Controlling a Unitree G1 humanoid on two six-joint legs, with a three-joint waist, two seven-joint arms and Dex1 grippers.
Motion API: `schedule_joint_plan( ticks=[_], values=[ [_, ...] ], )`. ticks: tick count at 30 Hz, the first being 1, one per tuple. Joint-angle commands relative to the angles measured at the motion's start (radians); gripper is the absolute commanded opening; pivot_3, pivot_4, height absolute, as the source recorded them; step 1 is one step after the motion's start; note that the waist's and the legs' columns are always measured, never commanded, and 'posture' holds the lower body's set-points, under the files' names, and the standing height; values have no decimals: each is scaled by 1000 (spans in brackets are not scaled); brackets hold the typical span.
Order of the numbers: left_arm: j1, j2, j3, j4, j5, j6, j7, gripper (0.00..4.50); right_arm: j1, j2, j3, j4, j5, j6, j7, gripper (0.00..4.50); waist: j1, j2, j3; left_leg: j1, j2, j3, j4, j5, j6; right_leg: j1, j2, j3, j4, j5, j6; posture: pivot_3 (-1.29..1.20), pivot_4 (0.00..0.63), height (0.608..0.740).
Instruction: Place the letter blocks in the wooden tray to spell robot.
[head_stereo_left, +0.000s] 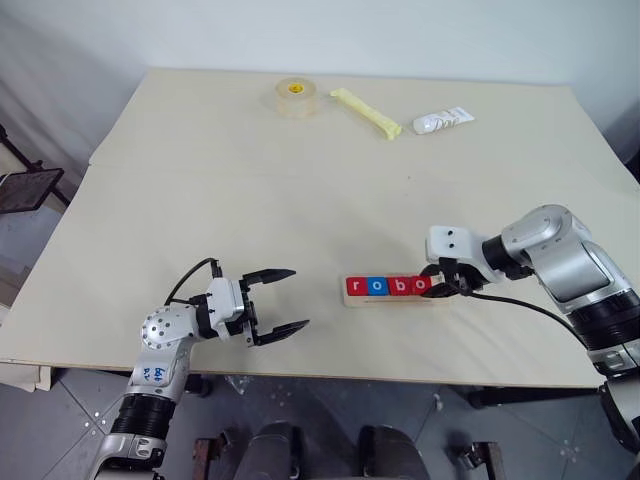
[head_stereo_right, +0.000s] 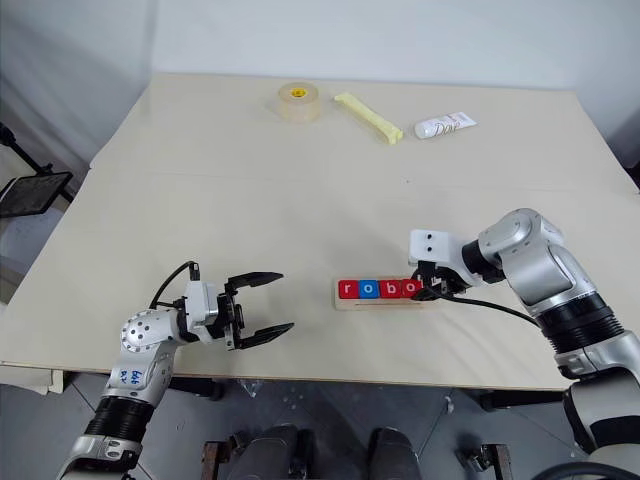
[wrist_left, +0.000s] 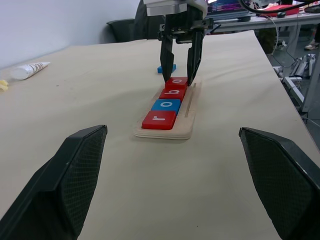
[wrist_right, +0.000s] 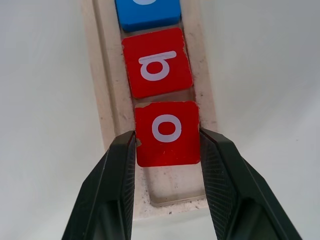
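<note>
The wooden tray (head_stereo_left: 395, 303) lies near the table's front edge, right of centre. In its groove sit a red r (head_stereo_left: 356, 288), a blue o (head_stereo_left: 377, 287), a red b (head_stereo_left: 398, 286) and a red o (head_stereo_left: 419, 285) in a row. My right gripper (head_stereo_left: 437, 287) points down at the tray's right end, shut on the red o (wrist_right: 167, 132) with one finger on each side. Another blue block (wrist_left: 166, 68) lies on the table just beyond the tray; its letter is hidden. My left gripper (head_stereo_left: 299, 297) hovers open and empty left of the tray.
At the far side of the table lie a roll of tape (head_stereo_left: 296, 97), a yellow stick (head_stereo_left: 366, 113) and a white tube (head_stereo_left: 443, 122). The table's front edge runs just below the tray. A black stand (head_stereo_left: 25, 188) sits off the table's left.
</note>
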Motion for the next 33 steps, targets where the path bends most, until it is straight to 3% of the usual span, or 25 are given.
schedule_joint_plan(
  ticks=[1,9,18,24,33],
  values=[
    [8,5,4,-41,-4,-10,8,4500,-11,15,-4,-24,-6,-5,5,1455,-2,0,0,0,0,0,0,0,0,0,0,0,0,0,0,0,150,740],
    [-11,1,-2,-25,-2,-11,9,4500,-13,30,-9,-11,-12,-19,-6,1455,-13,0,0,0,0,0,0,0,0,0,0,0,1,0,0,0,150,740],
    [-37,-3,-6,4,-1,-16,4,4500,-15,22,-42,-53,13,2,-11,4473,-13,0,0,0,0,0,0,0,0,-2,0,0,4,0,0,0,150,740],
    [-55,-5,-8,22,-1,-17,-4,4500,11,-17,-124,-145,75,65,-16,4473,-11,0,0,0,0,0,0,0,0,-3,0,1,4,0,0,0,150,740],
    [-99,-10,-14,77,-3,-21,-41,4500,383,-71,-542,-339,244,166,-186,4473,14,0,0,-1,-2,-2,-1,0,0,-3,-1,1,5,0,0,0,150,740]
  ],
)
